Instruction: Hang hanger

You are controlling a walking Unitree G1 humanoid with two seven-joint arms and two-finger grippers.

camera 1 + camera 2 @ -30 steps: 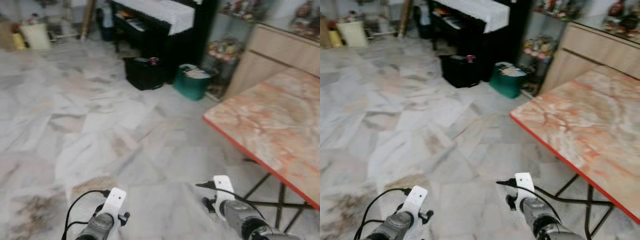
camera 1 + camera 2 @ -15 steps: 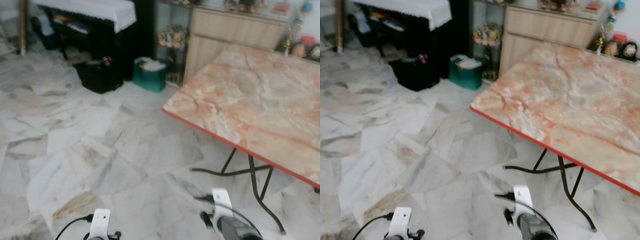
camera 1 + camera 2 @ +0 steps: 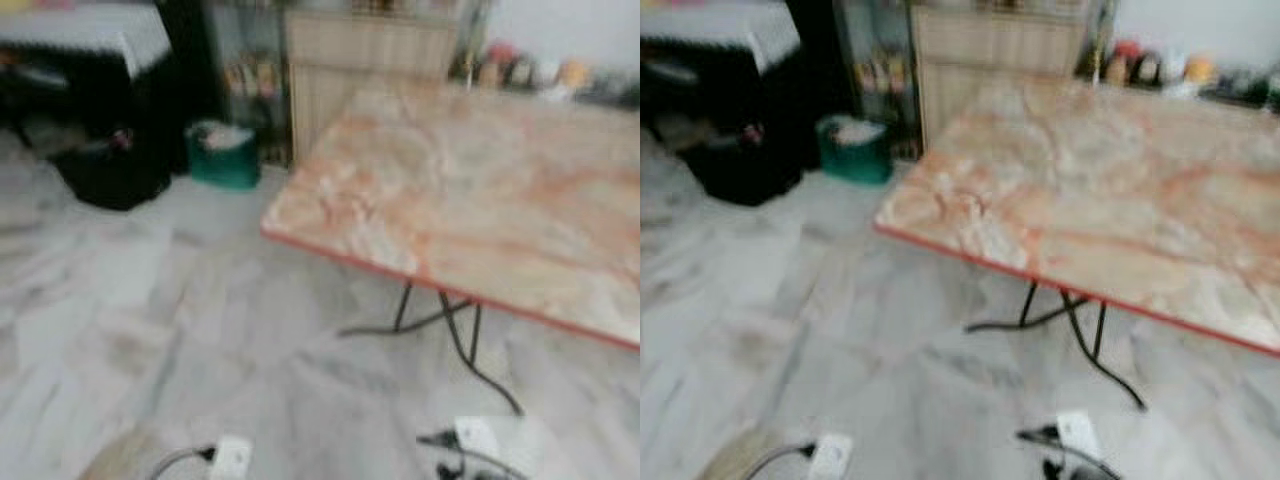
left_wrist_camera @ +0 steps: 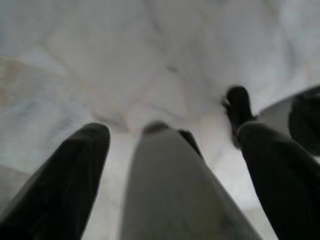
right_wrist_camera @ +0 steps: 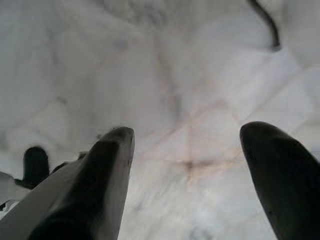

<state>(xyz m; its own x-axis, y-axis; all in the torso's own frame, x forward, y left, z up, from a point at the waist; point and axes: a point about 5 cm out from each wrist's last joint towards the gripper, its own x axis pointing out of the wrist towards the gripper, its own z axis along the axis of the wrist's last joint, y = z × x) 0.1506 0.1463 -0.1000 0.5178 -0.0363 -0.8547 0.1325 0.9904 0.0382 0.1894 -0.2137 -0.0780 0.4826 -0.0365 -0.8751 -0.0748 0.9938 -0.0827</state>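
Both jaws stood wide open. In the left wrist view, the left gripper (image 4: 172, 132) pointed down at the pale marble floor (image 4: 100, 60), its two black fingers (image 4: 65, 175) far apart. A blurred grey shape (image 4: 165, 190) lay in the gap between them, with space on either side, and a small black form (image 4: 239, 107) sat near one fingertip. I could not tell what either was, nor whether either was the hanger; where the hanger was, I could not tell.

In the right wrist view, the right gripper (image 5: 190, 132) also hung over the floor, fingers spread and nothing between them. A thin black curve (image 5: 265, 22) crossed one corner, and a dark blob (image 5: 35, 165) showed beside one finger.

The left eye view was blurred. A table (image 3: 480, 180) with an orange-veined marble top and a red edge stood ahead to the right on thin black legs (image 3: 455, 330). Behind it a wooden cabinet (image 3: 370, 50) stood against the wall, with small blurred items (image 3: 530, 70) farther right. A green bin (image 3: 225, 160) sat on the floor left of the cabinet, a black box (image 3: 110, 175) just beyond that, and a white cloth (image 3: 90, 30) above. Two white wrist plates, left (image 3: 232, 458) and right (image 3: 480, 435), showed low down.

The right eye view gave the same scene.
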